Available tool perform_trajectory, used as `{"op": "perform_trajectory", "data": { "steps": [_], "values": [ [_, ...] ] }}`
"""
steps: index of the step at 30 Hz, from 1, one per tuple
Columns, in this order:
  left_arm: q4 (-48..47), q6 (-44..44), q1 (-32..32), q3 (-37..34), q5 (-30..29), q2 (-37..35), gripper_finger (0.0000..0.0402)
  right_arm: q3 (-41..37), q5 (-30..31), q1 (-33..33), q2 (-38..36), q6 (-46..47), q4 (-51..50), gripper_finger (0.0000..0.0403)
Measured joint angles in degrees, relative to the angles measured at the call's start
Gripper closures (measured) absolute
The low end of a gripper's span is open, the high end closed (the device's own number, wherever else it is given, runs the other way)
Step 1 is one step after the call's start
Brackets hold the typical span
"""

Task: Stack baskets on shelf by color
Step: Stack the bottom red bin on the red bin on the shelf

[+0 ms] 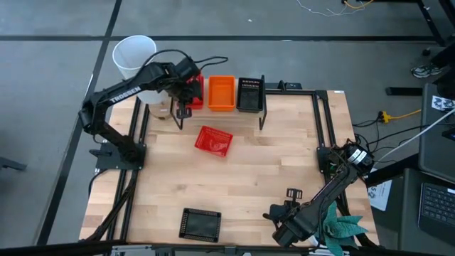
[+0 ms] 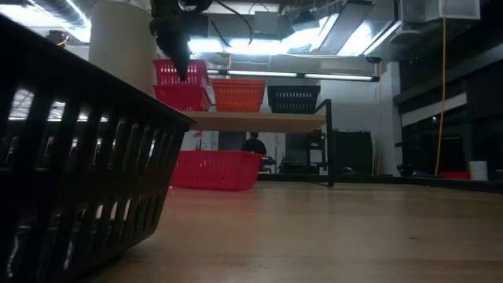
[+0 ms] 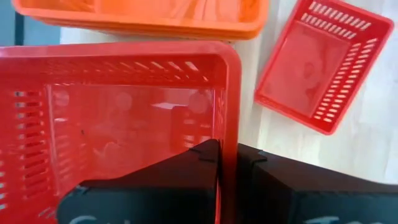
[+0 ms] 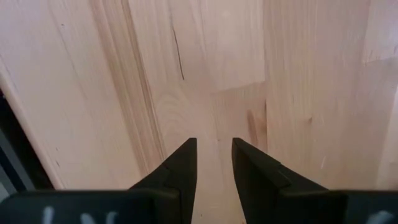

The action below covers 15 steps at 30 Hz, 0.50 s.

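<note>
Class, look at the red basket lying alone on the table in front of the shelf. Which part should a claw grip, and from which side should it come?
Probably a long rim wall of the loose red basket, taken from above. It lies open side up and skewed, so its thin upright walls are exposed. The left claw grips the red basket on the shelf by its wall, one finger inside, one outside. Turn the wrist to match the skew.

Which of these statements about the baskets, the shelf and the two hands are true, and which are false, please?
1. The left hand grips the rim of a red basket over the shelf. True.
2. An orange basket lies loose on the table. False: the loose ones are a red basket and a black basket.
3. The right hand holds a black basket. False: it holds nothing, over bare table.
4. The orange stack sits between red and black on the shelf. True.
</note>
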Motion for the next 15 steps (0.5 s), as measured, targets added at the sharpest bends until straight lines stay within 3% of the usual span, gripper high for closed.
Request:
{"op": "perform_trajectory", "data": {
  "steps": [7, 15],
  "values": [
    [0.5, 0.0, 0.1, 0.1, -0.4, 0.0, 0.0397, 0.0, 0.0, 0.0, 0.0, 0.0, 0.0, 0.0302],
    [0.5, -0.2, 0.1, 0.1, -3.6, 0.0, 0.0359, 0.0, -0.1, 0.0, 0.0, 0.0, 0.5, 0.0302]
  ]
}}
